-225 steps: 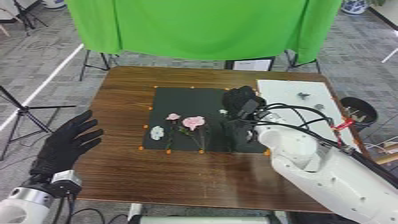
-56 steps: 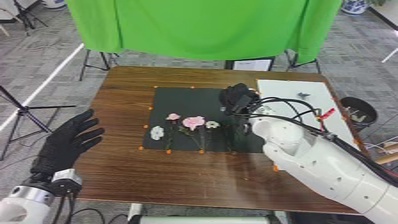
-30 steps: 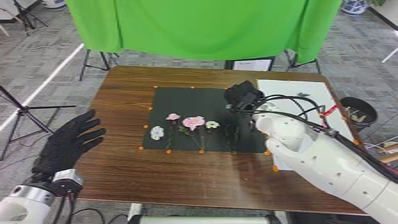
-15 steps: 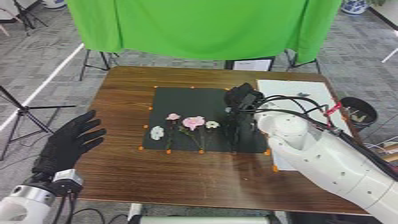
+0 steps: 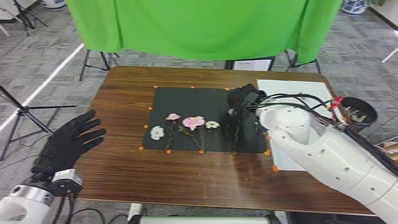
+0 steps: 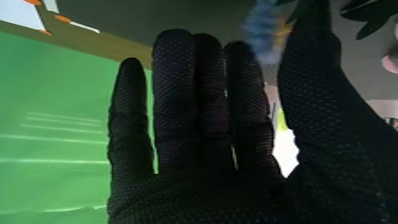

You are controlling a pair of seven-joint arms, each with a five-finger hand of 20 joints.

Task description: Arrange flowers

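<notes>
Black right hand (image 5: pixel 244 96) over mat (image 5: pixel 197 99), fingers (image 6: pixel 175 100) straight

In the head view, the right hand (image 5: pixel 240 97) hides part of the black mat (image 5: pixel 191 102), and the top edge cuts off the green cloth (image 5: pixel 191 30). In the right wrist view, a blue thing (image 6: pixel 261 35) is too blurred to name; a pink thing (image 6: pixel 391 63) is cut off.

The high head view faces forward-down; the right wrist view, close in, shares the green cloth (image 5: pixel 204 30).
</notes>
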